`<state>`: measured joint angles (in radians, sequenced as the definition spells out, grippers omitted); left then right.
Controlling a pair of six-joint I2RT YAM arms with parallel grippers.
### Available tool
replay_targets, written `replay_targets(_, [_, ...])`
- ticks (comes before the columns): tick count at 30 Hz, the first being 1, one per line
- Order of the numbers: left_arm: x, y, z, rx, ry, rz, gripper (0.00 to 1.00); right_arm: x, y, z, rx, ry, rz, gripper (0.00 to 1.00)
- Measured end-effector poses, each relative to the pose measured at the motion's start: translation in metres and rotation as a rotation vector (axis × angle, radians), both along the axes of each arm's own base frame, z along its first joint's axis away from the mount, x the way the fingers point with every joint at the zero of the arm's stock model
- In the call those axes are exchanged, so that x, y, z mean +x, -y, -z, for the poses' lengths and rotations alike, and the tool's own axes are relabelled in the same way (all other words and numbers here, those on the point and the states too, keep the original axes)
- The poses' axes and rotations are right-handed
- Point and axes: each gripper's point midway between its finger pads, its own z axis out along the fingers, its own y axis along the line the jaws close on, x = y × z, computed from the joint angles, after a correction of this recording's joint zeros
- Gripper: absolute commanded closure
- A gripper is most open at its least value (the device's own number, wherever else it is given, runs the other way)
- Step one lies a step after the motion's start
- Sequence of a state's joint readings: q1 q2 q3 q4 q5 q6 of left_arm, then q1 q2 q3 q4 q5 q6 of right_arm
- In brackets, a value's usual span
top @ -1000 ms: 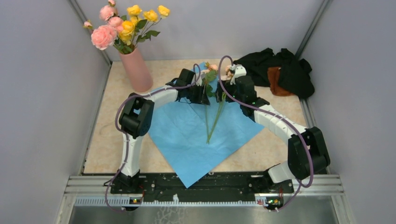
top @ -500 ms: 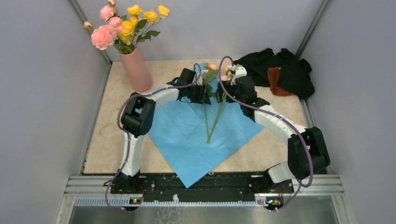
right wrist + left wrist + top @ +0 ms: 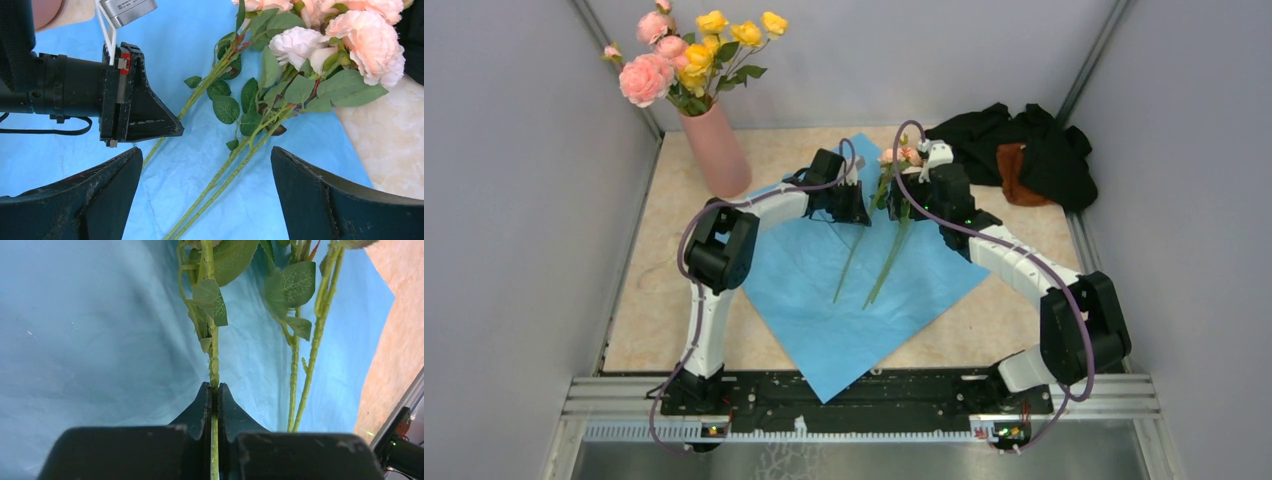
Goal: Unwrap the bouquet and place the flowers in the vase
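Note:
The bouquet's blue wrapping paper (image 3: 824, 300) lies spread flat on the table. On it lie the flowers, pale pink and peach blooms (image 3: 370, 40) on long green stems. My left gripper (image 3: 213, 387) is shut on one stem (image 3: 214, 360), which slants away from the two others (image 3: 887, 265). Those two stems (image 3: 235, 167) run between the wide-apart fingers of my open right gripper (image 3: 206, 155), which hovers over them without touching. The salmon-pink vase (image 3: 716, 150) stands at the back left and holds several pink and yellow flowers (image 3: 689, 55).
A black and brown cloth heap (image 3: 1024, 150) lies at the back right. Grey walls close in the table on three sides. The two grippers are close together, with the left gripper (image 3: 170, 131) just beyond my right fingers.
My left gripper has closed on one stem. That stem's lower end has swung left, away from the other two. The right gripper stays open in place.

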<state>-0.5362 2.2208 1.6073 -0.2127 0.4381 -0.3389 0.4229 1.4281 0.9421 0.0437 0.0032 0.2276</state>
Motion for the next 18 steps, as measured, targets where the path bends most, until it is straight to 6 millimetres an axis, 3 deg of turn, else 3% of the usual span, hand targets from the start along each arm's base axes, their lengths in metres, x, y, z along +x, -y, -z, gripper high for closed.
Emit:
replay_targets(4, [-0.004, -0.002, -0.015, -0.011, 0.021, 0.001, 1.0, -0.001, -0.001, 0.0, 0.004, -0.001, -0.009, 0.02])
replay_targets(8, [-0.003, -0.007, -0.058, -0.031, 0.103, -0.017, 1.0, -0.001, -0.002, 0.0, 0.006, -0.002, -0.014, 0.02])
replay_targets(10, [0.001, -0.01, -0.091, -0.043, 0.178, -0.034, 1.0, -0.001, -0.003, 0.0, 0.007, -0.003, -0.015, 0.02])
replay_targets(18, [0.025, -0.036, -0.255, -0.075, 0.583, -0.139, 1.0, -0.002, -0.004, 0.0, 0.011, -0.004, -0.024, 0.02])
